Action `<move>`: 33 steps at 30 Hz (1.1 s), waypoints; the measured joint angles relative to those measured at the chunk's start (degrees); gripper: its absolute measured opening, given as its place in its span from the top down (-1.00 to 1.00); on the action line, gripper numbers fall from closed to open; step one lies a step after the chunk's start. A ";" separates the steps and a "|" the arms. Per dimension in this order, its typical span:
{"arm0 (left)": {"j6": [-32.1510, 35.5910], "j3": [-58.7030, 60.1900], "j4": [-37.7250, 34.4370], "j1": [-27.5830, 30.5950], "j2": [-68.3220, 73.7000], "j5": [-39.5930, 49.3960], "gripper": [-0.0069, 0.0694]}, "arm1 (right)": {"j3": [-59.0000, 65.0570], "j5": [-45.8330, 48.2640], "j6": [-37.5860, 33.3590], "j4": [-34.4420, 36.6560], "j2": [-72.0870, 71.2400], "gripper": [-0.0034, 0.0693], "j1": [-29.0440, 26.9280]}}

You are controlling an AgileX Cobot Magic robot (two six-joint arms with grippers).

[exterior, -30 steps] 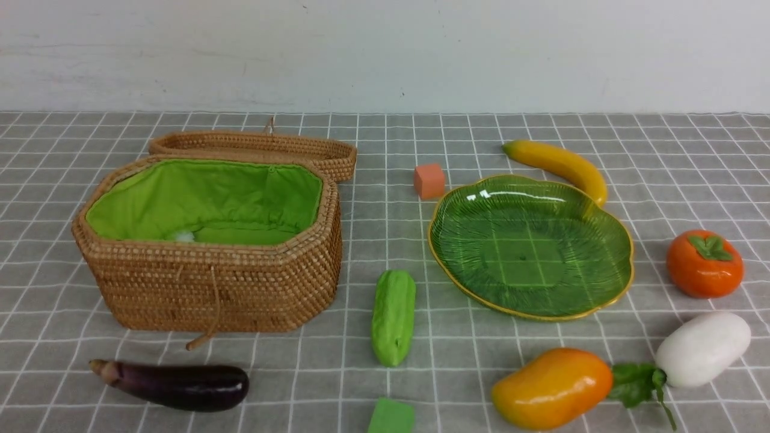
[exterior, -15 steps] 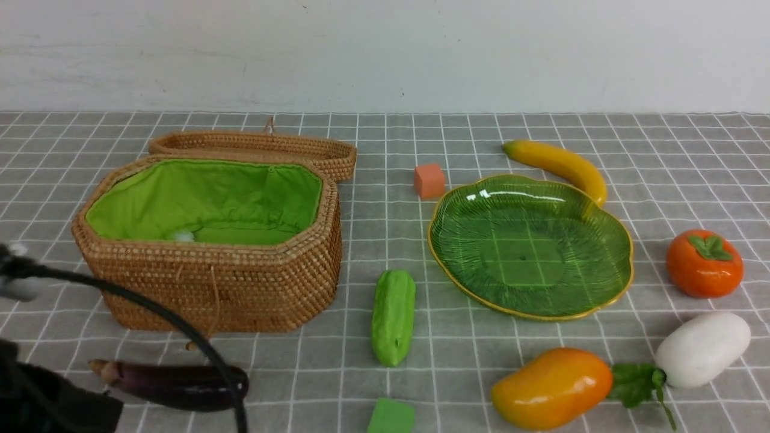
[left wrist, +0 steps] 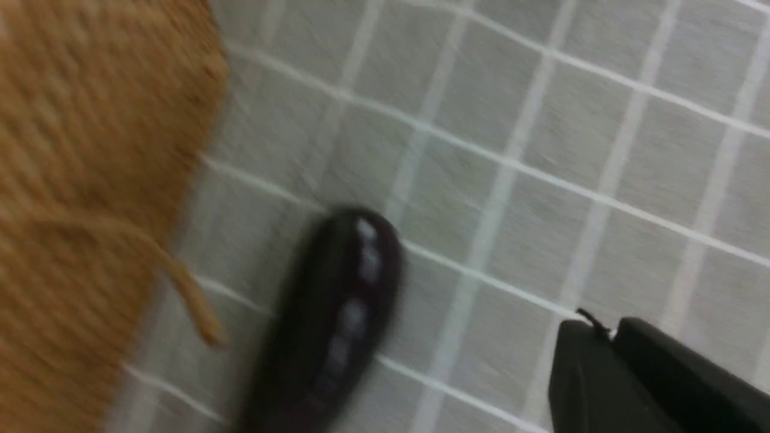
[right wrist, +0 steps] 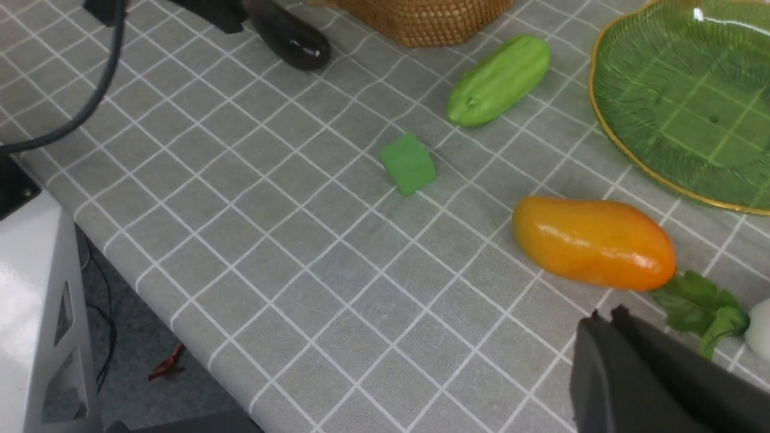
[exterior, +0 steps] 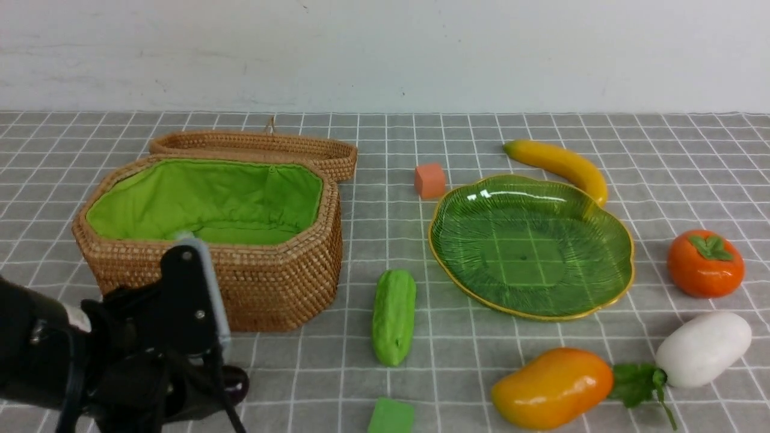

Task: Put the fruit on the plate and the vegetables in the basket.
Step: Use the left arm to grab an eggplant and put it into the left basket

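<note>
The basket (exterior: 271, 288) stands open at the left, showing its green lining. My left arm (exterior: 138, 343) hangs in front of it and covers most of the purple eggplant (exterior: 237, 382). In the blurred left wrist view my left gripper (left wrist: 604, 328) is slightly open and empty, off to one side of the eggplant (left wrist: 343, 313). The green gourd (exterior: 394, 316) lies between the basket and the empty plate (exterior: 529, 246). Around the plate lie the banana (exterior: 559, 165), persimmon (exterior: 705, 263), white radish (exterior: 702, 349) and mango (exterior: 550, 388). My right gripper (right wrist: 604, 316) is shut and empty, hovering high above the table.
The basket's lid (exterior: 258, 147) lies open behind it. An orange cube (exterior: 429, 180) sits left of the plate and a green cube (exterior: 391, 416) near the front edge. The right wrist view shows the tablecloth's edge (right wrist: 150, 264) and a white machine base (right wrist: 36, 313).
My left arm has come into the front view from the lower left and moved right, now covering most of the eggplant. The fruit, vegetables, plate and basket have not moved.
</note>
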 joint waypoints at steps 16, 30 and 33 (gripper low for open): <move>7.51 -5.86 6.67 -1.92 19.31 -9.58 -0.52 | 0.00 1.71 -0.54 1.74 0.00 0.92 0.00; 4.64 -6.65 19.57 -1.92 23.67 -8.18 -0.34 | 0.00 1.94 -0.63 1.92 0.00 0.90 0.00; 4.64 -6.65 19.87 -1.92 24.67 -8.36 -0.32 | 0.00 1.99 -0.60 1.92 0.00 0.90 0.00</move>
